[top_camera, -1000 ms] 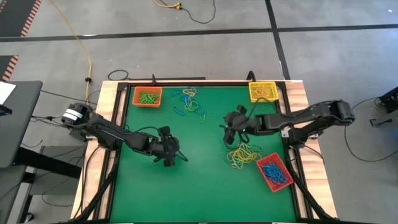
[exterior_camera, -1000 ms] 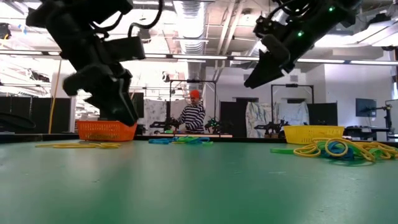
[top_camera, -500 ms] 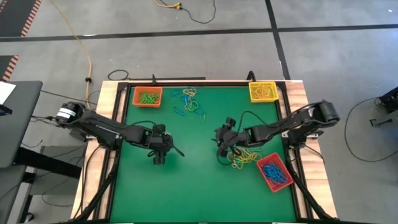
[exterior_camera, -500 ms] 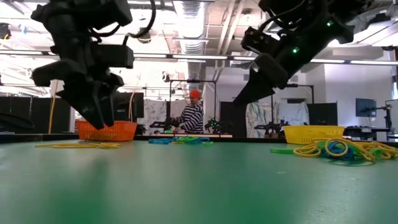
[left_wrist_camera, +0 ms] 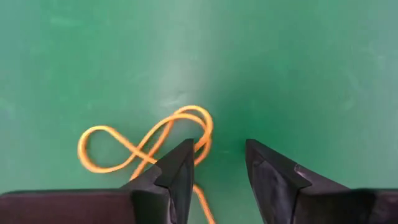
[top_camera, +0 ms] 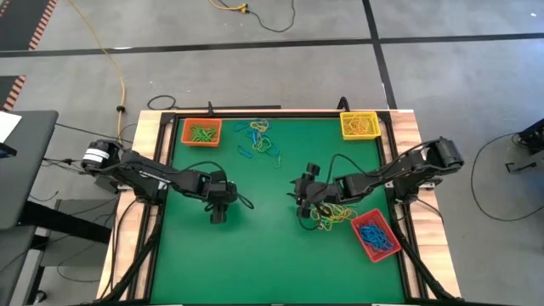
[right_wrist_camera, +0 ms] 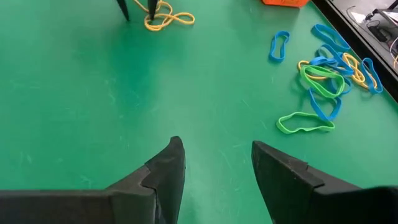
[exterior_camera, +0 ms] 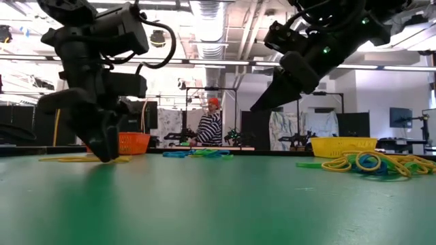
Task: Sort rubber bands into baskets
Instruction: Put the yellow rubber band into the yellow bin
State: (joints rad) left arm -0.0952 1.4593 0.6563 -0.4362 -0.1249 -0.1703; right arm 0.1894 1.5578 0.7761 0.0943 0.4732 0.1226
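Left pincer: the left pincer (left_wrist_camera: 217, 163) is hanging low over the green felt-topped counter (top_camera: 263, 246), its two dark fingers standing apart with a gap between them, straddling one end of a thin yellow-orange rubber band twisted into a figure eight (left_wrist_camera: 146, 140); nothing is gripped yet.
Right pincer: the right pincer (right_wrist_camera: 214, 163) is hovering open over bare counter, just beside the tangled heap of yellow and blue rubber bands (top_camera: 333, 212), holding nothing.
Band under the left pincer: lying flat and alone on the counter's left half, well apart from the other bands.
Other bands: a loose scatter of blue, yellow and green elastic loops (top_camera: 259, 140) is lying near the far edge.
Baskets: the small orange plastic basket (top_camera: 201, 132) is holding green bands, the yellow plastic basket (top_camera: 358, 124) yellow ones, the red plastic basket (top_camera: 375, 235) blue ones.
Handling: the band is looking very light, limp and stretchy, likely grippy rather than slick, and not fragile; it may slip flat beneath the fingertips or spring away.
Where to hold: probably at the crossing or the near loop, with the fingers pressing down to the counter before pinching.
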